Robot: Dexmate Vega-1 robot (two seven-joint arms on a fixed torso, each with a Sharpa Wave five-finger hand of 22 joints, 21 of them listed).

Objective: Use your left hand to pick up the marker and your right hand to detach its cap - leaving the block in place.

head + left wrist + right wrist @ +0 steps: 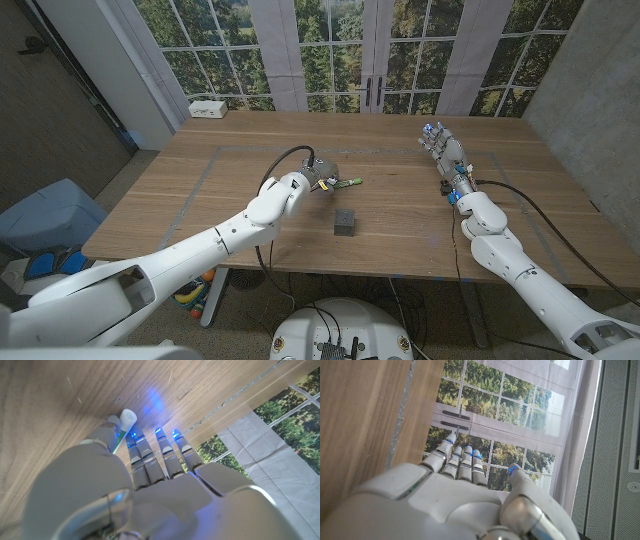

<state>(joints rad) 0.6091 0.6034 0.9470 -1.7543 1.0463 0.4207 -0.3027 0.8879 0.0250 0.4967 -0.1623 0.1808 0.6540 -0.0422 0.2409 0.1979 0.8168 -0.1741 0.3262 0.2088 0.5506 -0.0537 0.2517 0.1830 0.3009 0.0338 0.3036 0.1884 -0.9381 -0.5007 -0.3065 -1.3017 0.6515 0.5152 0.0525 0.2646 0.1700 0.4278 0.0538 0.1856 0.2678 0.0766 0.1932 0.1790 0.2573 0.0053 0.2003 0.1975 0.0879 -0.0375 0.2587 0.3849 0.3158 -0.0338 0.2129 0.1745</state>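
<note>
Green marker (pixel 349 183) half hidden under left hand (pixel 322 177).

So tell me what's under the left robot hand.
The marker lies on the wooden table, its green end poking out from under the left robot hand. The hand covers the rest, so whether it grips it is unclear.

Block (pixel 345 222) stands alone mid-surface (pixel 400 230); bare wood all around it. Marker (pixel 347 184) lies just beyond the block, apart from it.

No legible text, labels, brands, numbers or signs on anything in view.
</note>
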